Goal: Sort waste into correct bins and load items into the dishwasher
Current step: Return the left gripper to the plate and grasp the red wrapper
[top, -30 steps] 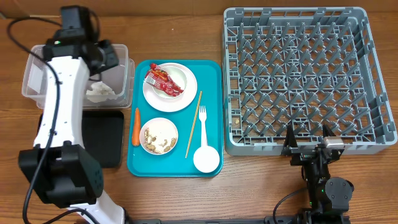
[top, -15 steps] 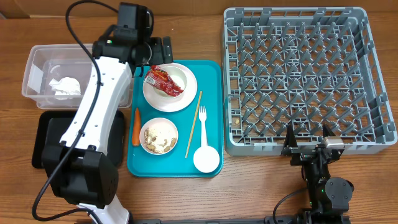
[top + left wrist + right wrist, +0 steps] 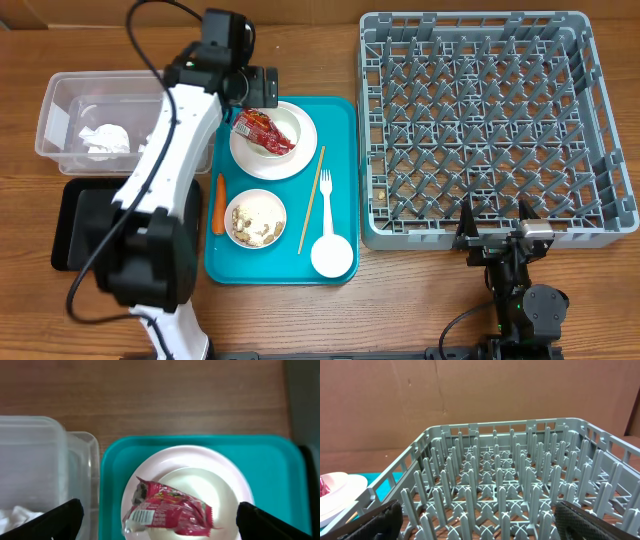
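Your left arm [image 3: 165, 150] wears smooth white shells over black joints, with a thin black cable [image 3: 131, 28] looping behind the black left claw [image 3: 258, 85]. Your right arm [image 3: 520, 295] is all black, with a pale block [image 3: 537, 231] just behind the right claw [image 3: 495, 225].

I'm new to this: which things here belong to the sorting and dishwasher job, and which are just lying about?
Job: red wrapper, napkin, carrot, nuts, bowl, plate, cup, fork, chopstick, clear tub, black tray, grey dish rack.
Lying about: teal tray under the tableware, wooden table.
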Action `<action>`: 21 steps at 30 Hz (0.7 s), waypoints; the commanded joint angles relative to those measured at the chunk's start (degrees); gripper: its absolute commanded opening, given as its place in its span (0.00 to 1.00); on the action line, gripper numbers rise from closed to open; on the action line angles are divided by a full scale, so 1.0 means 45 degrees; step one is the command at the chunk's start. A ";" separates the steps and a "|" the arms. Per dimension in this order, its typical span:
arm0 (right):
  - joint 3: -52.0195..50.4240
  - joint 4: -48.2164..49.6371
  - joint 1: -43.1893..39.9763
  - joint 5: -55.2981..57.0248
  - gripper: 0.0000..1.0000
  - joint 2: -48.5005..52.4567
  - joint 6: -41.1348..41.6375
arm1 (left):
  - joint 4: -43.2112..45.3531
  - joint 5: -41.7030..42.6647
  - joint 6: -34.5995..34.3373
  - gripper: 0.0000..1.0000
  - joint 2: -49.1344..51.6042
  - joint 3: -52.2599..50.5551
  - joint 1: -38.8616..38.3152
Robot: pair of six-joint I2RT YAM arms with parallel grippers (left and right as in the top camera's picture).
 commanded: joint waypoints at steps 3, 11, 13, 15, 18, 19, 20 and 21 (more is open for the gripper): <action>-0.0136 0.0039 -0.0063 0.0155 1.00 -0.0136 -0.0053 | 0.0039 0.0029 0.0967 0.93 0.1263 0.0078 0.0049; -0.0136 0.0039 -0.0063 0.0160 1.00 -0.0136 -0.0053 | 0.0087 0.0175 0.1039 0.93 0.2132 0.0078 0.0058; -0.0136 0.0039 -0.0063 0.0160 1.00 -0.0136 -0.0053 | 0.0136 0.0175 0.1039 0.89 0.2137 0.0078 0.0058; -0.0136 0.0039 -0.0063 0.0160 1.00 -0.0136 -0.0053 | 0.0175 0.0175 0.1039 0.84 0.2137 0.0092 0.0058; -0.0136 0.0039 -0.0063 0.0160 1.00 -0.0136 -0.0053 | 0.0121 0.0175 0.1039 0.66 0.2137 0.0092 0.0058; -0.0136 0.0039 -0.0063 0.0155 1.00 -0.0136 -0.0053 | 0.0078 0.0175 0.1039 0.57 0.2137 0.0092 0.0058; -0.0136 0.0039 -0.0063 0.0155 1.00 -0.0136 -0.0053 | 0.0044 0.0175 0.1039 0.50 0.2137 0.0092 0.0058; -0.0136 0.0039 -0.0063 0.0160 1.00 -0.0136 -0.0053 | 0.0019 0.0170 0.1039 0.43 0.2137 0.0092 0.0058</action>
